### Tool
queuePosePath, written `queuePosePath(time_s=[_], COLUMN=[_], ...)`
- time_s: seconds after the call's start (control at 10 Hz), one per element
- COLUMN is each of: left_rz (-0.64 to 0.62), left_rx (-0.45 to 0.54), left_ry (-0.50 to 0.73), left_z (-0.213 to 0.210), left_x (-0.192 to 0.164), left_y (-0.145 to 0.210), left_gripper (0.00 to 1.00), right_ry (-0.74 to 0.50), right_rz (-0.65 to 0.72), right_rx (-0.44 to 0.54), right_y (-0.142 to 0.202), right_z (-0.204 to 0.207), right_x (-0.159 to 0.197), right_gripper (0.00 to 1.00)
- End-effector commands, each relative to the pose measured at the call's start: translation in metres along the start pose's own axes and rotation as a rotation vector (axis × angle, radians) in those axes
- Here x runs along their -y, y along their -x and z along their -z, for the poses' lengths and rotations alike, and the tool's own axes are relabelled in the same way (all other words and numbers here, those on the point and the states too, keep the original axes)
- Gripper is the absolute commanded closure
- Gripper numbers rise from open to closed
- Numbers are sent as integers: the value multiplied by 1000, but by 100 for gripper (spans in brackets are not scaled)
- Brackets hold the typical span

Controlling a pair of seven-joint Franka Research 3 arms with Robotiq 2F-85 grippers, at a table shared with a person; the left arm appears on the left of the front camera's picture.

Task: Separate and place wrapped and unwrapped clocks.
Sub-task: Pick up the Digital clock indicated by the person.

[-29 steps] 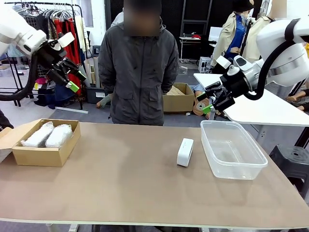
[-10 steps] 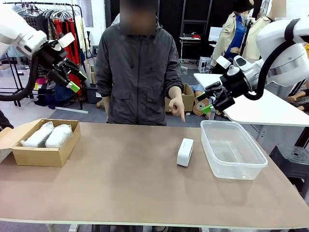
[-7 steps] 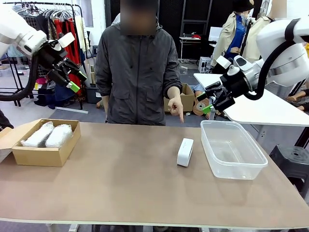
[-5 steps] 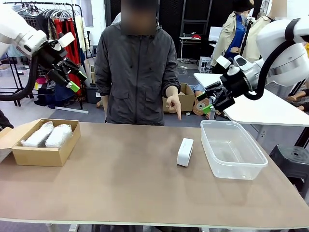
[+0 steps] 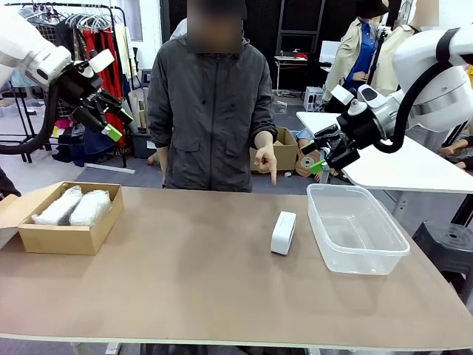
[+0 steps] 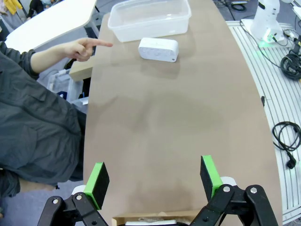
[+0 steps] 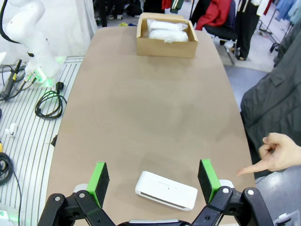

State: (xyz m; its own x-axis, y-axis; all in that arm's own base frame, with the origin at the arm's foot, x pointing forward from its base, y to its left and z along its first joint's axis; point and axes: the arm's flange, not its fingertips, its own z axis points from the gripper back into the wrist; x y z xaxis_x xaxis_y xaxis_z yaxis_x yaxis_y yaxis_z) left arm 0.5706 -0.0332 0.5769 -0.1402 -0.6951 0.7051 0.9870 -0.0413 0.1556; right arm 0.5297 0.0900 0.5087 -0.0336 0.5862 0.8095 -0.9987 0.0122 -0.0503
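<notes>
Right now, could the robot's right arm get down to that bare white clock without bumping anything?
Probably yes. The right gripper hangs open, aimed at the bare clock, with nothing between them; the clear tub sits beside the clock, and the person's pointing hand is held off it.

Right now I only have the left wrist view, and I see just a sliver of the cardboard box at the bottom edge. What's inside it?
Observer: A wrapped bundle and a second bundle lie side by side in the cardboard box.
Operator: Good. Where's the other arm?
Observer: The right arm is raised off the table near the tub, jaws open and holding nothing.
</notes>
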Motion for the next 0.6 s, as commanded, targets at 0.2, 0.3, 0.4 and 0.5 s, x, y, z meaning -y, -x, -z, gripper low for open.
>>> queuePosePath(time_s=[0.2, 0.3, 0.4, 0.5], left_rz=[-1, -1, -1, -1], left_rx=[-15, -15, -15, -15], left_ry=[0, 0, 0, 0], left_z=[-2, -2, -2, -2], left_x=[0, 0, 0, 0], left_y=[-1, -1, -1, -1], left_gripper=[0, 0, 0, 0], right_ry=[-4, -4, -4, -4], right_rz=[-6, -6, -6, -6], right_rx=[-5, -5, -5, -5], right_y=[-1, -1, -1, -1], right_z=[-1, -1, -1, -1], right_x=[-1, -1, -1, -1], right_gripper=[0, 0, 0, 0])
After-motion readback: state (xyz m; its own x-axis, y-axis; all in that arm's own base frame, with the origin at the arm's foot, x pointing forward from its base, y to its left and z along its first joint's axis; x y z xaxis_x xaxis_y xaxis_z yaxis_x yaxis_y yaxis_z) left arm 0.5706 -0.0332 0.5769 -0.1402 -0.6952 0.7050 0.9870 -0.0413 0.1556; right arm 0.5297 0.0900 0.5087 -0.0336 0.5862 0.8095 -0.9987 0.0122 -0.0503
